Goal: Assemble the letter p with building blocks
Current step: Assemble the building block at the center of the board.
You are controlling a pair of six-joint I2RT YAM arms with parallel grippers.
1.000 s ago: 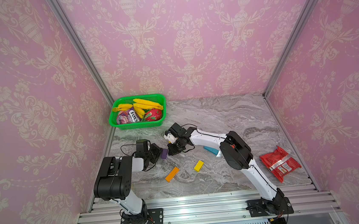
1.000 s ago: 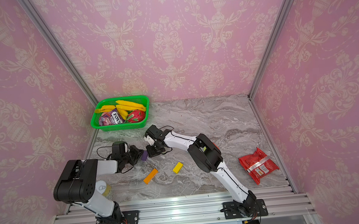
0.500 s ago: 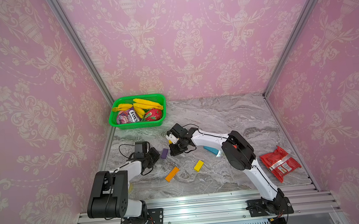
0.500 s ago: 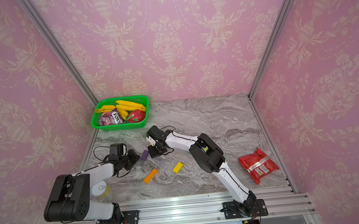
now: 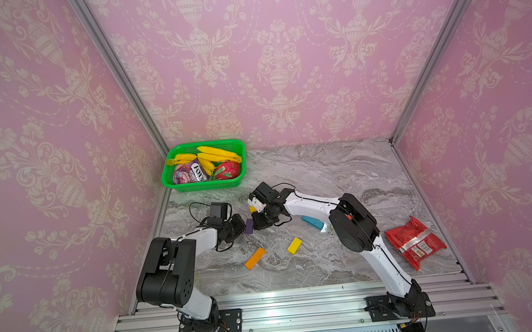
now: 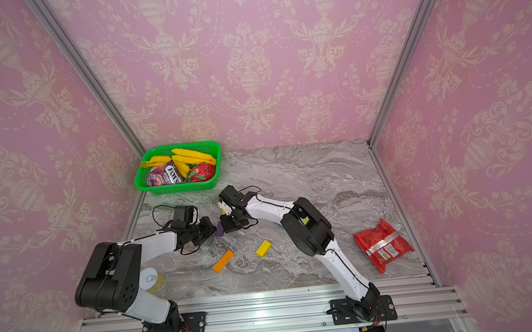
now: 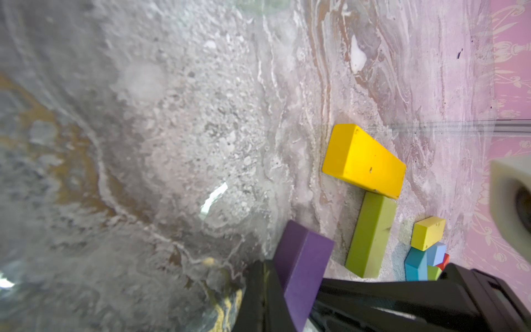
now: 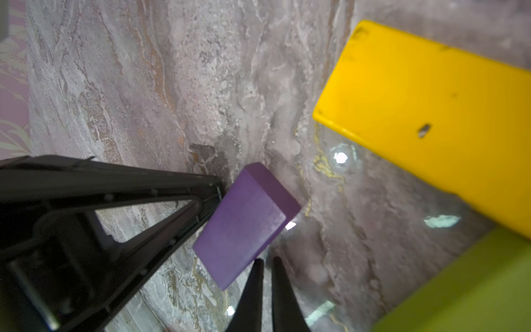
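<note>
two pairs of jaws: left shut against the purple block (image 7: pixel 304 270), right together, empty, just beside it

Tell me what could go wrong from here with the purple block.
1. The left end effector pushes the purple block along the table. The shut right end effector sits right beside it and could knock it askew or out of line.
2. The yellow block and the lime green block lie touching close by. Pushing the purple block further could nudge them out of line.
</note>
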